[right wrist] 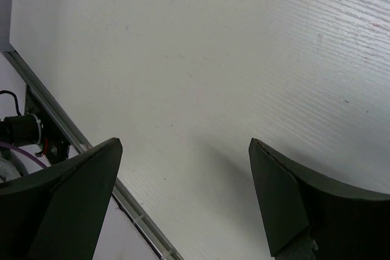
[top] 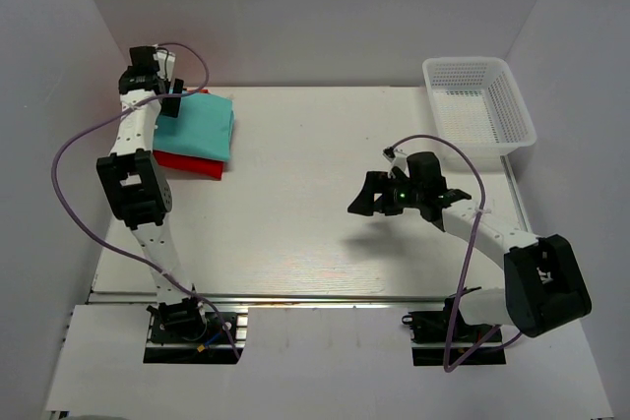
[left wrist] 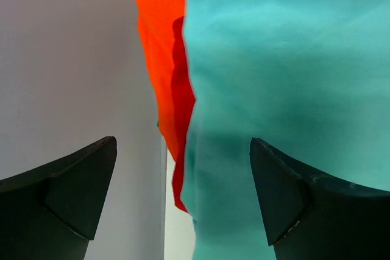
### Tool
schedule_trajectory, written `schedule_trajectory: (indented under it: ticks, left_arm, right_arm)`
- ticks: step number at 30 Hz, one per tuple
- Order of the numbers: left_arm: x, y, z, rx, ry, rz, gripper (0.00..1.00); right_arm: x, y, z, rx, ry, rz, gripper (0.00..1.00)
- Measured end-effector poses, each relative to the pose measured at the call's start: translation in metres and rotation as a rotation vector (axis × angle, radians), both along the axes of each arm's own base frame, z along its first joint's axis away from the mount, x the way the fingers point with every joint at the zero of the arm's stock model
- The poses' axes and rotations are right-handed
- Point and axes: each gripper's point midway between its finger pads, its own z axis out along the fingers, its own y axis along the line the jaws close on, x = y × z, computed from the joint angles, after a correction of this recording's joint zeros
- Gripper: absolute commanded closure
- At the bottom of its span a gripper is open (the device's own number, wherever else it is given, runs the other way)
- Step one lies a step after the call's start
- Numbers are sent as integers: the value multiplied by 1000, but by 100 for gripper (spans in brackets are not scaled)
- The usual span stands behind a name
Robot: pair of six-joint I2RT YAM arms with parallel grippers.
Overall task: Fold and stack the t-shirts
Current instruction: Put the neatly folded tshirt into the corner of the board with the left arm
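Black left claw (left wrist: 183, 150) spread wide, empty, at edge of teal t-shirt (left wrist: 286, 89), folded atop red t-shirt (left wrist: 181, 89) (orange edge (left wrist: 152, 59) showing), far-left tabletop (top: 325, 204); right claw (right wrist: 183, 147) open, empty, above mid-right tabletop.

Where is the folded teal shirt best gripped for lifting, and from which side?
Probably its right edge, approached from the table's middle: the teal shirt lies flat atop the red shirt, with the wall close on its left, so pinch that free edge.
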Motion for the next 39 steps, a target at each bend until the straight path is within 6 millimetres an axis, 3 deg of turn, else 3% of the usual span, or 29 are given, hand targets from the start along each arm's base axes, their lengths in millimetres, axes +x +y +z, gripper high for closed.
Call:
schedule_trajectory:
  ticks: [11, 16, 21, 22, 23, 25, 26, 29, 30, 39]
  left_arm:
    - [-12, 21, -18, -265, -10, -129, 0]
    - [-16, 22, -24, -329, -5, -154, 0]
    - [-15, 20, -45, -385, 18, -172, 4]
    - [-15, 19, -50, -396, 26, -173, 9]
    - [-14, 18, -58, -410, 37, -177, 26]
    - [-14, 15, -70, -437, 59, -178, 45]
    - [-14, 14, -77, -449, 69, -179, 61]
    - [-16, 11, -89, -472, 95, -181, 85]
    - [-16, 10, -89, -475, 97, -179, 99]
    - [-14, 8, -83, -503, 74, -187, 100]
  right_arm:
    - [0, 5, -3, 18, 16, 19, 10]
    - [3, 8, -1, 25, 20, 27, 10]
    - [7, 10, -2, 28, 21, 30, 10]
    - [7, 10, -3, 27, 23, 31, 10]
    - [8, 10, -4, 27, 25, 31, 10]
    - [8, 11, -4, 28, 27, 32, 10]
    - [8, 11, -4, 28, 27, 31, 10]
    - [8, 11, -4, 30, 30, 30, 10]
    - [8, 11, -5, 30, 30, 30, 10]
    - [9, 14, -9, 35, 52, 40, 10]
